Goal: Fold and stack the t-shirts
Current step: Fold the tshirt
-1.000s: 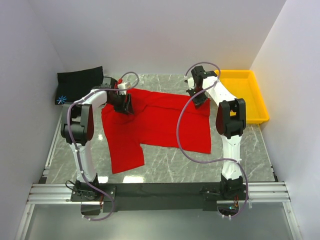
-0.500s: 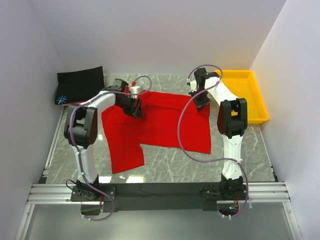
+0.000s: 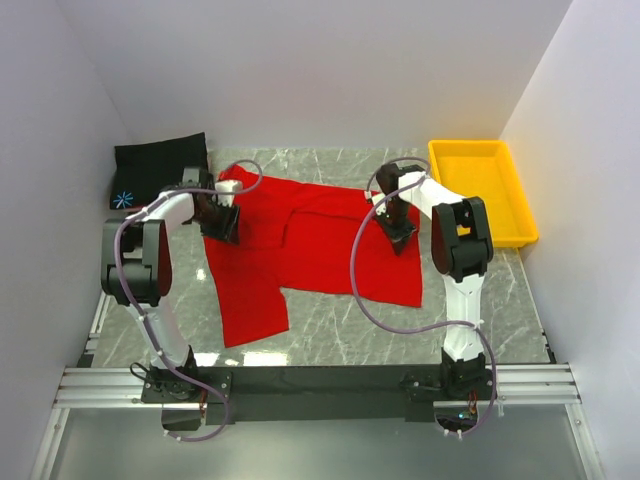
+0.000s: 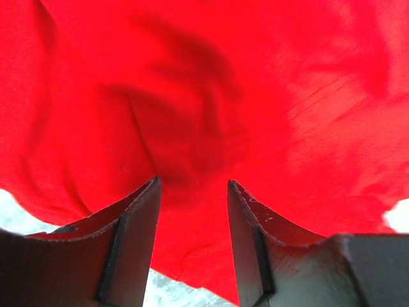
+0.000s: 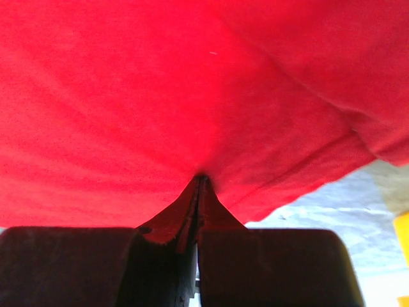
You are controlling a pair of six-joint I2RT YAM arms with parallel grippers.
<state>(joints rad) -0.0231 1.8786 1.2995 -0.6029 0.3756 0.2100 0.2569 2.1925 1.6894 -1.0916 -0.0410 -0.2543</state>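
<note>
left claw (image 3: pixel 221 216): jaws part open, a clear gap between the two fingers. Tips sit down on the red t-shirt (image 3: pixel 310 250) at the shirt's 10 o'clock corner. Wrist view (image 4: pixel 192 236) shows cloth through the gap. Can't tell if any is gripped.
right claw (image 3: pixel 397 235): jaws closed with no cloth between them, tips down on the red t-shirt at its 3 o'clock side. Cloth lies flat under the tips (image 5: pixel 199 185).
red t-shirt: spread mid-bench, one sleeve hanging toward 7 o'clock, mostly flat, wrinkled near the left claw (image 4: pixel 211 96).
black t-shirt (image 3: pixel 160 168): folded at the bench's 10 o'clock corner, starburst mark (image 3: pixel 122 199) showing, apart from the red one.
yellow tray (image 3: pixel 485 190): bench 2 o'clock, near the right arm.
bench (image 3: pixel 340 330): grey marble top.
</note>
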